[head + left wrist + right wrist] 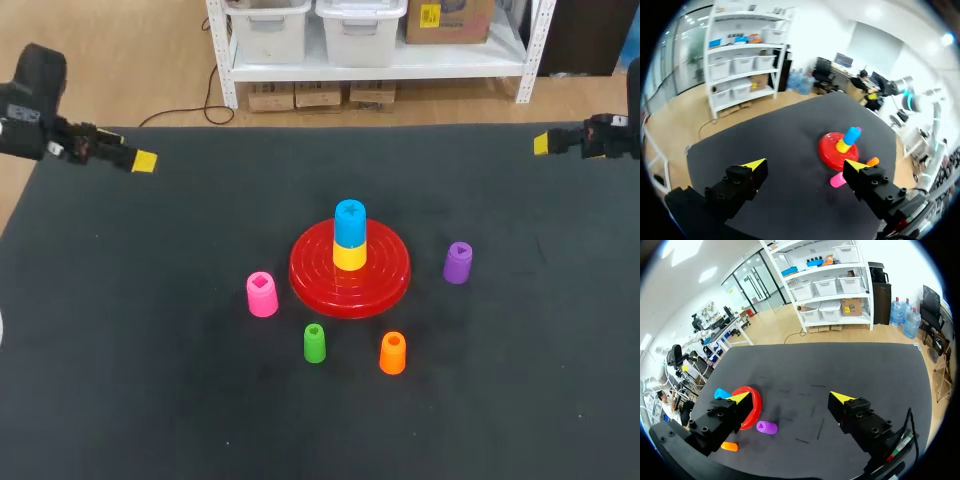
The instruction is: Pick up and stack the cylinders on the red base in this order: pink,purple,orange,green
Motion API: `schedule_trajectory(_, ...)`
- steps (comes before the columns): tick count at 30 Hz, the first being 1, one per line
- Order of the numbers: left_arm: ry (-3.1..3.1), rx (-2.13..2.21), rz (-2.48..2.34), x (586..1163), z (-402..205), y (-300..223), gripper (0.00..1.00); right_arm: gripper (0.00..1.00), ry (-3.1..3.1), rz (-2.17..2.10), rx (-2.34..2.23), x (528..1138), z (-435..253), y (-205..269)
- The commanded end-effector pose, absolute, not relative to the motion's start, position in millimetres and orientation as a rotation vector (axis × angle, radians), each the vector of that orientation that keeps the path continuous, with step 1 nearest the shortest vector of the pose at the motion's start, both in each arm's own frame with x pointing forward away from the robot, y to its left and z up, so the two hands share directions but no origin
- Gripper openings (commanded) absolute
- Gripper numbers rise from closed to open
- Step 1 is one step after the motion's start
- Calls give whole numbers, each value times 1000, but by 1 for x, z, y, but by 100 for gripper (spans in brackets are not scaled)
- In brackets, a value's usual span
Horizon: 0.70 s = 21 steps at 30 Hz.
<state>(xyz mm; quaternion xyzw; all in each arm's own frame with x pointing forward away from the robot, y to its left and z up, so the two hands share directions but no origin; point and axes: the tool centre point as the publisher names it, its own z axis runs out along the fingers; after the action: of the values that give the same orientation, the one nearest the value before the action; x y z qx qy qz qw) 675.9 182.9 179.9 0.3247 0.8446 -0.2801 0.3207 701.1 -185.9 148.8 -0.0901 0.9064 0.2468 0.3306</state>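
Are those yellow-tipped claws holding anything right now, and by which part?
Nothing is held: the left claw and the right claw are both open and empty.

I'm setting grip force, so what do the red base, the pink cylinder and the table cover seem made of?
Red base: likely moulded plastic, glossy, glints on its concentric ridges. Pink cylinder: probably hard plastic too, smooth, evenly coloured, slight sheen. Table cover: matte black, no reflections; perhaps cloth or rubber, cannot tell which.
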Motion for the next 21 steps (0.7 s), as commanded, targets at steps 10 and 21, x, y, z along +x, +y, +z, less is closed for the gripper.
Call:
schedule_trajectory(10,1878,1574,-675,659,171,177,100,100,2372,640,-233,701,150,-185)
schedule_trajectory(21,1611,1879,-485,649,163,160,100,100,2372,640,-233,701,150,-185)
